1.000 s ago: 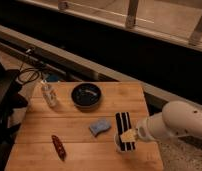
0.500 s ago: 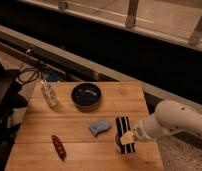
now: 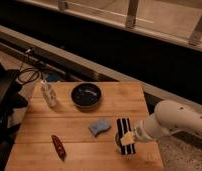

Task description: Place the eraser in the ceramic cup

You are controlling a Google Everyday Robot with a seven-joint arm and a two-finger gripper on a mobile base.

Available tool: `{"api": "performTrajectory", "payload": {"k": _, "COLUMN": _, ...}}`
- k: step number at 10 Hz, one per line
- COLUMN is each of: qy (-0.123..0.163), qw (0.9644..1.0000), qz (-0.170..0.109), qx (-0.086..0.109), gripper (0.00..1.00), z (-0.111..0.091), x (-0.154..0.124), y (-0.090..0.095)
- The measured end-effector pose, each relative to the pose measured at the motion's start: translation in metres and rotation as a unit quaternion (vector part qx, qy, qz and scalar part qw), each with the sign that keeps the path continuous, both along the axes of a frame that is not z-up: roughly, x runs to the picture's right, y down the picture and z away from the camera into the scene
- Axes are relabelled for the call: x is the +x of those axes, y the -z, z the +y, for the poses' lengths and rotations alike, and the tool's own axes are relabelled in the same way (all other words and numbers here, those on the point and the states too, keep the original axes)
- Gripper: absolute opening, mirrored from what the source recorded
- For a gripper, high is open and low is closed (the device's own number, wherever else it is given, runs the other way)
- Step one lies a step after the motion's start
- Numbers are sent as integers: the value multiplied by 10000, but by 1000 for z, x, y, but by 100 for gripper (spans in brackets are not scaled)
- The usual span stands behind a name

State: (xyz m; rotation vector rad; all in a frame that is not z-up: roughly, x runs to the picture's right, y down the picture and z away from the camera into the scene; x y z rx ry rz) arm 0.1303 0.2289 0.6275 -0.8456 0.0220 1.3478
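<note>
The long black block with white stripes above the table's front right is part of my gripper. It hovers over the ceramic cup (image 3: 117,141), of which only a small rounded edge shows at the block's left side. My gripper (image 3: 128,139) reaches in from the right on the white arm (image 3: 174,122), above the cup. Whether it holds anything cannot be told.
A wide dark bowl (image 3: 86,95) stands at the table's back middle. A small blue pad (image 3: 99,126) lies just left of my gripper. A clear bottle (image 3: 48,94) stands at the back left, a red-brown object (image 3: 58,146) at the front left. The table's right edge (image 3: 153,135) is close.
The arm has shifted slightly left and down. The gripper's striped black block has moved slightly with it, still over the cup.
</note>
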Motion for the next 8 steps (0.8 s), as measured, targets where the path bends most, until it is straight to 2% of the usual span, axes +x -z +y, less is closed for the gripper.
{"api": "performTrajectory", "payload": {"k": 4, "qy": -52, "qw": 9996, "qz": -166, "qx": 204, "gripper": 78, "z": -12, "x": -7, "y": 10}}
{"api": "performTrajectory", "payload": {"k": 7, "qy": 34, "qw": 9997, "qz": -136, "qx": 177, "gripper": 54, "z": -13, "x": -6, "y": 7}}
{"api": "performTrajectory", "payload": {"k": 8, "qy": 52, "qw": 9998, "qz": -117, "qx": 176, "gripper": 41, "z": -12, "x": -4, "y": 8}}
